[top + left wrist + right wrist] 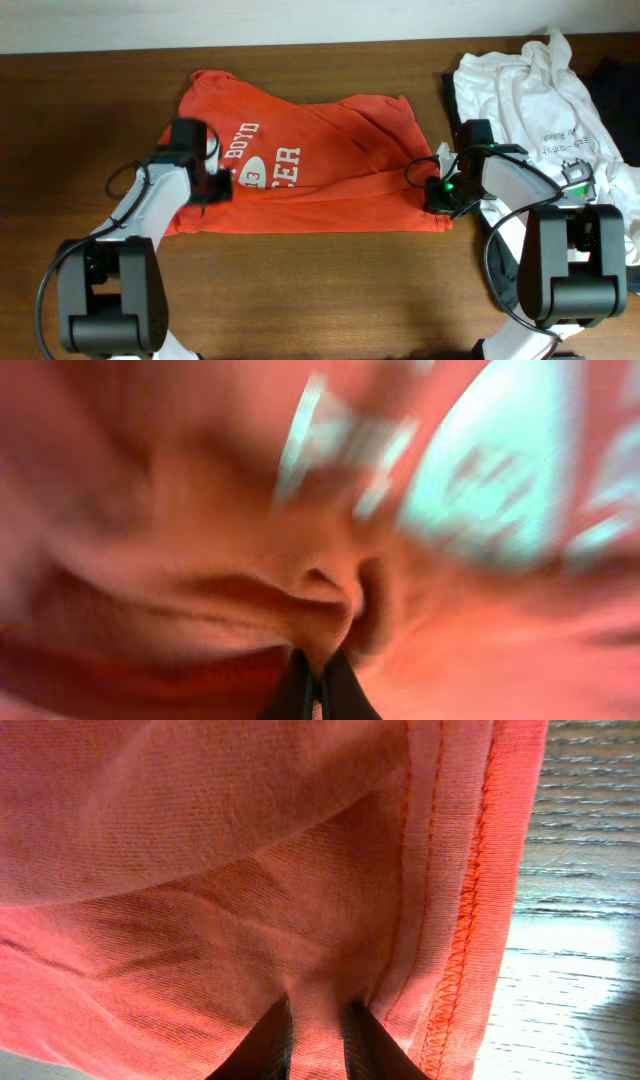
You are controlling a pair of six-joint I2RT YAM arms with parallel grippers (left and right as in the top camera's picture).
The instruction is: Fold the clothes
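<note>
An orange-red T-shirt (pixel 310 170) with white lettering lies spread on the wooden table, partly folded. My left gripper (pixel 212 183) sits at the shirt's left edge; in the left wrist view its black fingertips (pixel 340 690) are pinched on a ridge of the orange fabric (pixel 320 610). My right gripper (pixel 440 195) is at the shirt's lower right corner, part open over a fold of cloth (pixel 318 1020) beside the stitched hem (pixel 470 920). A white tee (pixel 540 100) with small print lies crumpled at the far right.
The bare wood of the table (pixel 320 290) runs along the front, between the two arm bases. A dark object (pixel 612 75) shows at the right edge behind the white tee. The table's back edge meets a pale wall.
</note>
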